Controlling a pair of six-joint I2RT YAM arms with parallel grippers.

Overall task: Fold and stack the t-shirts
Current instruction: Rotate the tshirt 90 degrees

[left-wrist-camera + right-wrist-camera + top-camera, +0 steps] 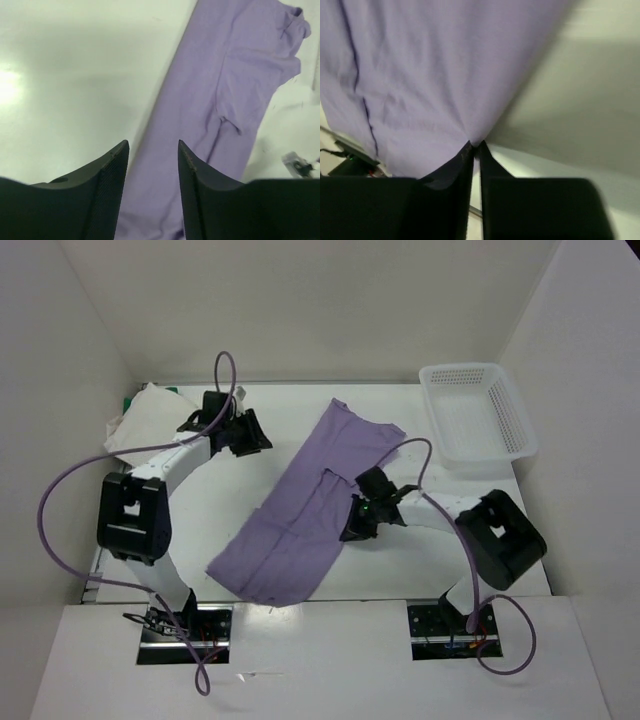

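A: Lavender t-shirt [300,525]?
B: Lies diagonally across mid-table [410,570], spread out.
A: Right gripper [475,146]?
B: Fingers pinched together on the shirt's right edge, cloth caught between the tips.
A: Left gripper [152,150]?
B: Fingers parted, holding nothing, above bare table to the left of the shirt.
A: White t-shirt [150,422]?
B: Folded in the far-left corner.
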